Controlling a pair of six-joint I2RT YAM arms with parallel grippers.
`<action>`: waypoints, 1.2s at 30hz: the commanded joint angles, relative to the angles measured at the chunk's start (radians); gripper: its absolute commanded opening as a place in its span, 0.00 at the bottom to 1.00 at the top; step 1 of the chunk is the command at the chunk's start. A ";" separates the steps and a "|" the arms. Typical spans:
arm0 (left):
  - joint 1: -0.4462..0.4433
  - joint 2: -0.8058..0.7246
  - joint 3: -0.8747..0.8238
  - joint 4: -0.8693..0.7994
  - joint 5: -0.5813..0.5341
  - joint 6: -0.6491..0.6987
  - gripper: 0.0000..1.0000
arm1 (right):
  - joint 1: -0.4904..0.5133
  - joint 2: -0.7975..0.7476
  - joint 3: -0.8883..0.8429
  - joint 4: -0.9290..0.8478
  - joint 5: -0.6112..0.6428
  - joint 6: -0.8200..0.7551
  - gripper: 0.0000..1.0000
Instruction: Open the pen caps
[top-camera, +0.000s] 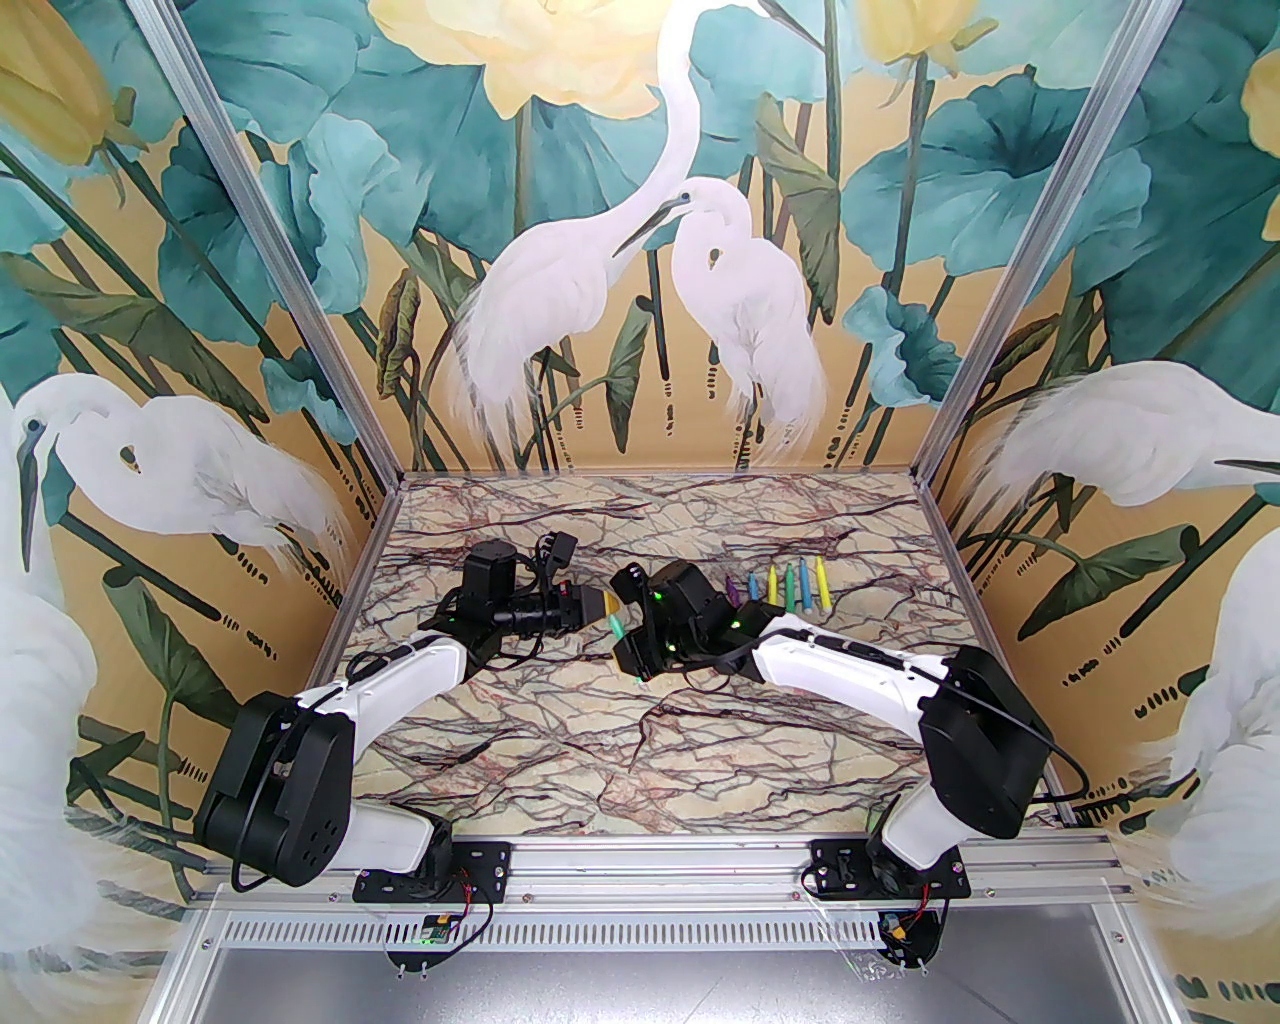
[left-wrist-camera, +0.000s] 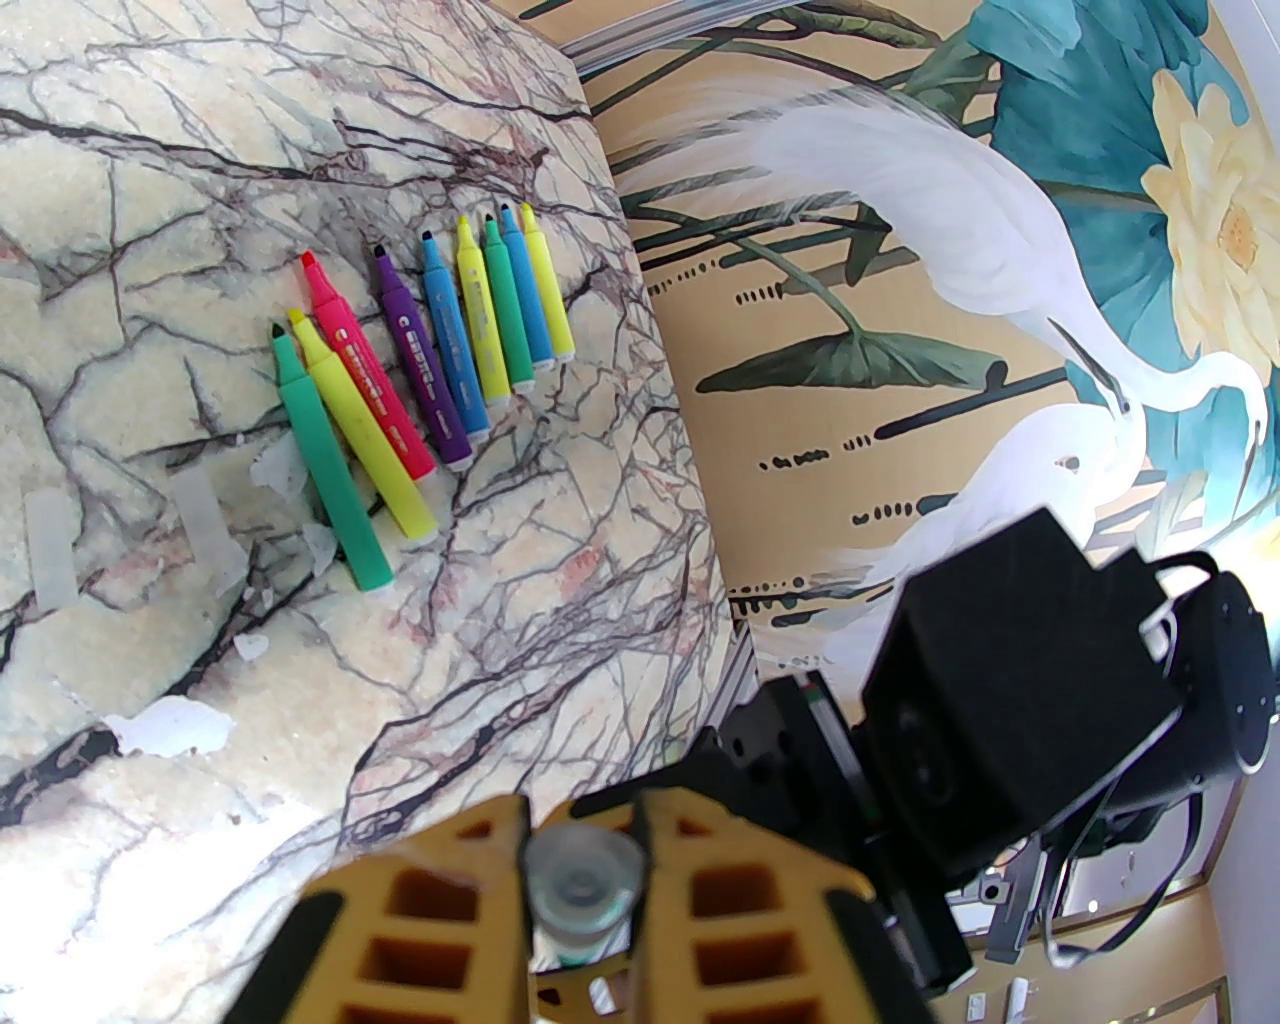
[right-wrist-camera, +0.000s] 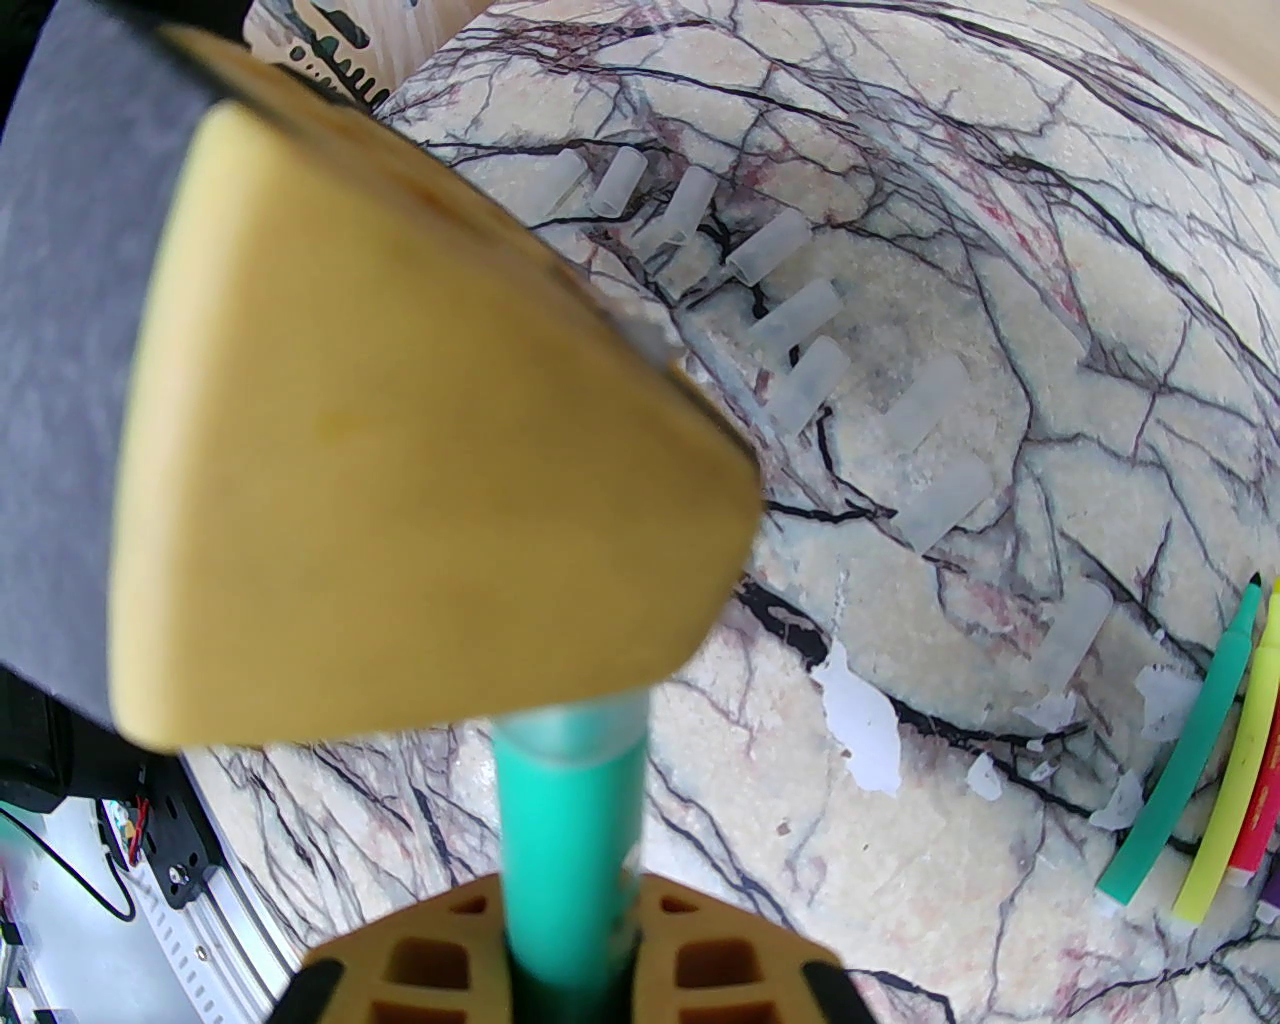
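I have the last capped pen (right-wrist-camera: 570, 830) up off the table (top-camera: 640, 780), between my two grippers, over about the middle of it. My right gripper (right-wrist-camera: 570, 960) is clamped around the green barrel. My left gripper (left-wrist-camera: 583, 850) is pinched tight on the pale cap (left-wrist-camera: 583, 890) at the pen's other end, and the cap's round end faces my left wrist camera between the yellow fingers (left-wrist-camera: 440, 900). The cap looks seated on the barrel, so I judge the step to be the pull itself: both grips are made, and nothing has separated yet. The other pens (left-wrist-camera: 440, 330) lie in a row toward the right edge with their tips bare, and the loose caps (right-wrist-camera: 810, 385) lie in a line beside them, so this looks like the final one. Next I need a straight pull along the pen's axis, my hands drawing apart. Both grips must stay firm so the smooth barrel does not slide through my right fingers. Any sideways bend could jam the cap.
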 joint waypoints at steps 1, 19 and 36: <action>-0.004 -0.030 0.021 0.021 -0.040 -0.016 0.00 | -0.011 -0.006 -0.020 -0.035 0.000 -0.010 0.07; 0.000 0.032 0.158 -0.164 -0.219 -0.020 0.00 | -0.011 -0.136 -0.254 -0.029 0.026 -0.073 0.00; 0.009 0.045 0.218 -0.201 -0.246 -0.046 0.00 | -0.011 -0.196 -0.341 -0.016 0.058 -0.106 0.00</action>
